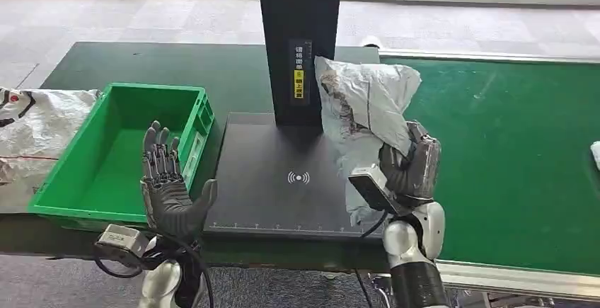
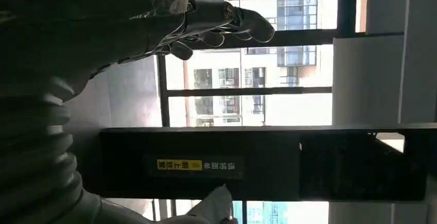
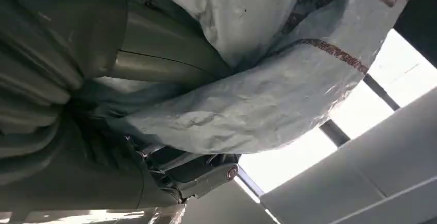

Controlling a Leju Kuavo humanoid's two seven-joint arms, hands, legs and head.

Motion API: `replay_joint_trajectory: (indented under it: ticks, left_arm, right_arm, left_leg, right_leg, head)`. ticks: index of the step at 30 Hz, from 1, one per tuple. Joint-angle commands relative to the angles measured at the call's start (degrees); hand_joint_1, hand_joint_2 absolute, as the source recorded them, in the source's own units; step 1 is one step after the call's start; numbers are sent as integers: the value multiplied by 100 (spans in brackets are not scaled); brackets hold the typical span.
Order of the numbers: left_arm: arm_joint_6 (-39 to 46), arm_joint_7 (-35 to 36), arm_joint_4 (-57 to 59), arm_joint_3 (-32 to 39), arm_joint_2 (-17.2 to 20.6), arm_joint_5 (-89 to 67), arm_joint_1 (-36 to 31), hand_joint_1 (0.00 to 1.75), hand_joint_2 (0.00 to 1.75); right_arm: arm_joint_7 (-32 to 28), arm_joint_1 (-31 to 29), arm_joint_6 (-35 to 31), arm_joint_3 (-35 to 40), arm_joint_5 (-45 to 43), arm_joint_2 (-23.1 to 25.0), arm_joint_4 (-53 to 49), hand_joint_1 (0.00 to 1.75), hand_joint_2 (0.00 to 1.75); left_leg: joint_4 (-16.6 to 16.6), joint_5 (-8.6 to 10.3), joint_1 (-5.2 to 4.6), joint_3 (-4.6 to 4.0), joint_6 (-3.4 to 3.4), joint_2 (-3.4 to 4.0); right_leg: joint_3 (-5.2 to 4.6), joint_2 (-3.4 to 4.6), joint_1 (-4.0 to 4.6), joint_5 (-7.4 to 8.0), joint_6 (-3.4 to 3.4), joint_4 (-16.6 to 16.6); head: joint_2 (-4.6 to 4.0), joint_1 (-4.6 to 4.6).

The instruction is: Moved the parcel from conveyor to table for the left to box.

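A crumpled grey plastic parcel (image 1: 364, 106) is held up over the right part of the black scanner plate (image 1: 269, 180), beside the black post (image 1: 298, 39). My right hand (image 1: 407, 166) grips its right side; in the right wrist view the parcel (image 3: 247, 95) wraps over the thumb and fingers. My left hand (image 1: 166, 180) is raised, fingers pointing up and spread, holding nothing, between the green crate (image 1: 117, 156) and the plate. In the left wrist view its fingers (image 2: 216, 23) stretch out before the windows.
The green conveyor belt (image 1: 509, 152) runs on the right, with a small white item (image 1: 595, 154) at its far right edge. A white woven sack (image 1: 35, 138) lies left of the crate. The dark green table (image 1: 212, 67) carries crate and scanner.
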Motion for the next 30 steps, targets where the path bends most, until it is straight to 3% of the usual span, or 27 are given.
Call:
replay_joint_trajectory:
  ticks: [1,12,21,26,27,28,30]
  left_arm:
    - [-12,19,335,-331,185,48,-163,0,175]
    - [-137,19,666,-232,89,62,-555,0,175]
    - [-127,19,646,-243,88,46,-546,0,175]
    - [-107,19,642,-188,36,39,-596,0,175]
    - [-111,19,637,-175,28,36,-593,0,175]
    - [-109,19,630,-170,26,33,-585,0,175]
    - [-119,19,614,-183,33,17,-557,0,175]
  right_arm:
    - [296,-288,131,885,-124,-85,901,175,175]
    - [511,-1375,-56,758,-450,-220,3585,175,175]
    - [501,-1460,92,747,-487,-233,3969,175,175]
    - [678,-1519,289,712,-492,-256,4254,175,175]
    - [773,-1532,364,675,-508,-283,4355,30,175]
    - [813,-1531,356,669,-498,-292,4384,0,175]
    - [847,-1517,412,617,-539,-328,4441,0,175]
  left_leg:
    - [-13,-1,1,22,0,6]
    - [-10,4,4,18,2,0]
    - [-32,3,7,50,3,-12]
    - [-8,2,1,16,0,-7]
    - [-10,2,5,21,0,-9]
    - [-14,3,4,27,1,-13]
    - [-10,4,3,19,1,-12]
  right_leg:
    - [21,8,2,1,-3,-13]
    - [17,2,3,4,0,-11]
    - [57,-9,8,2,-3,-40]
    - [16,-4,1,-1,-2,-8]
    - [23,-5,5,0,-2,-14]
    - [29,-8,5,0,-2,-16]
    - [19,-8,4,0,-2,-11]
  head:
    - [0,0]
    - [0,0]
    - [0,0]
    - [0,0]
    - [0,0]
    - [0,0]
    - [0,0]
